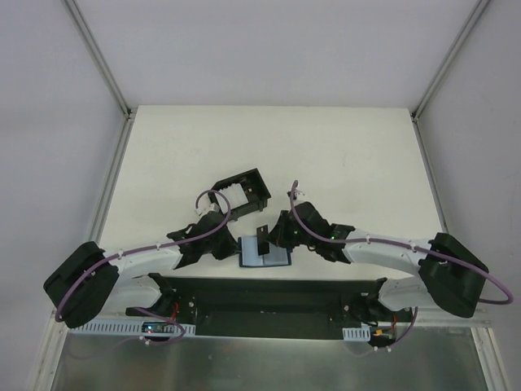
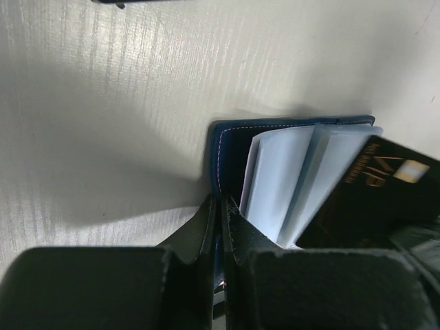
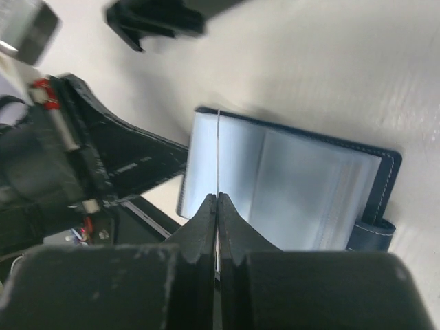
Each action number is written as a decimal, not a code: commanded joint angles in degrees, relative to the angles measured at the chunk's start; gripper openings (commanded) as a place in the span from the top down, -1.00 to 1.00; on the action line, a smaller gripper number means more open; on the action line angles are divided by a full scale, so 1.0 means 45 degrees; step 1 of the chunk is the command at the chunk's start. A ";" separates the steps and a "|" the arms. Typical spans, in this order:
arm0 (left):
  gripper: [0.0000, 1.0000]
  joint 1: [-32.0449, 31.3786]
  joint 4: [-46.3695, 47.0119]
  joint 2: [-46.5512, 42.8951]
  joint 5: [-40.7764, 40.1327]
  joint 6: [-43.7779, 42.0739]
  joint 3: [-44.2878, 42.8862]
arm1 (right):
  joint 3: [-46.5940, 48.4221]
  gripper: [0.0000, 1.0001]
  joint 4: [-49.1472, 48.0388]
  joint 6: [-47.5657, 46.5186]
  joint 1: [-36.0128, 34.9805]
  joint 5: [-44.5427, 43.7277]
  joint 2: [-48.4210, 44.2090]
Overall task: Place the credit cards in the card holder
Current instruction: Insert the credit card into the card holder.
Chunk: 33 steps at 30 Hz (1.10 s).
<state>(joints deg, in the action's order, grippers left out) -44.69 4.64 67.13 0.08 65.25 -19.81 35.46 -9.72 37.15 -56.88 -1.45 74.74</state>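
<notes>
The card holder (image 1: pixel 264 257) lies open near the table's front edge, its light blue-grey sleeves (image 3: pixel 295 192) facing up inside a navy cover (image 2: pixel 230 148). My left gripper (image 2: pixel 221 203) is shut on the left edge of that cover. My right gripper (image 3: pixel 217 198) is shut on a credit card (image 3: pixel 218 148), which shows there as a thin edge-on line over the sleeves. The left wrist view shows this card (image 2: pixel 375 196) as black with gold VIP lettering, tilted against the sleeves at the right. From above, both grippers (image 1: pixel 232 243) (image 1: pixel 275 235) meet over the holder.
A black open-sided box frame (image 1: pixel 241 189) stands just behind the grippers, a little left of centre. The arms' dark base rail (image 1: pixel 269 297) runs along the near edge, close below the card holder. Pale table surface (image 1: pixel 342 155) stretches beyond.
</notes>
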 commanded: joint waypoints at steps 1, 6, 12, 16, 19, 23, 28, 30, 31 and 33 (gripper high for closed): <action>1.00 -0.0109 -0.0622 0.0432 -0.0037 0.0011 0.0457 | -0.0536 0.99 -0.1589 0.0592 0.0004 0.0694 0.0635; 1.00 -0.0109 -0.0485 0.0628 -0.0037 0.0108 0.0536 | -0.0809 0.99 -0.1942 0.0710 0.0004 0.0675 0.1048; 1.00 -0.0089 -0.0329 0.1038 -0.0037 0.0245 0.0653 | -0.1493 0.99 -0.1826 0.0769 0.0101 0.0577 0.0424; 1.00 -0.0109 -0.0290 0.1155 -0.0037 0.0245 0.0653 | -0.2020 0.99 -0.1767 0.0749 0.0413 0.0519 -0.0084; 1.00 -0.0089 -0.0290 0.1195 -0.0037 0.0245 0.0633 | -0.2236 0.99 -0.1670 0.0672 0.0706 0.0674 -0.0475; 1.00 -0.0089 -0.0290 0.1214 -0.0037 0.0226 0.0633 | -0.2256 0.99 -0.1143 0.0438 0.1058 0.0947 -0.0789; 1.00 -0.0109 -0.0290 0.1390 -0.0037 0.0128 0.0497 | -0.1963 0.99 -0.0849 0.0144 0.1156 0.1650 -0.0341; 1.00 -0.0109 -0.0290 0.1429 -0.0037 0.0128 0.0497 | -0.1846 0.99 -0.0868 0.0105 0.1137 0.2001 -0.0048; 1.00 -0.0109 -0.0290 0.1429 -0.0037 0.0128 0.0458 | -0.1826 0.99 -0.0868 0.0143 0.1117 0.2099 0.0012; 1.00 -0.0089 -0.0290 0.1429 -0.0037 0.0128 0.0477 | -0.1884 0.99 -0.0849 0.0144 0.1098 0.2062 0.0090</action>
<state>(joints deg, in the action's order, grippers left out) -44.69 10.81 71.37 1.50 67.16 -19.25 25.58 -14.39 38.89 -51.83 5.74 74.11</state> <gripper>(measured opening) 0.008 0.008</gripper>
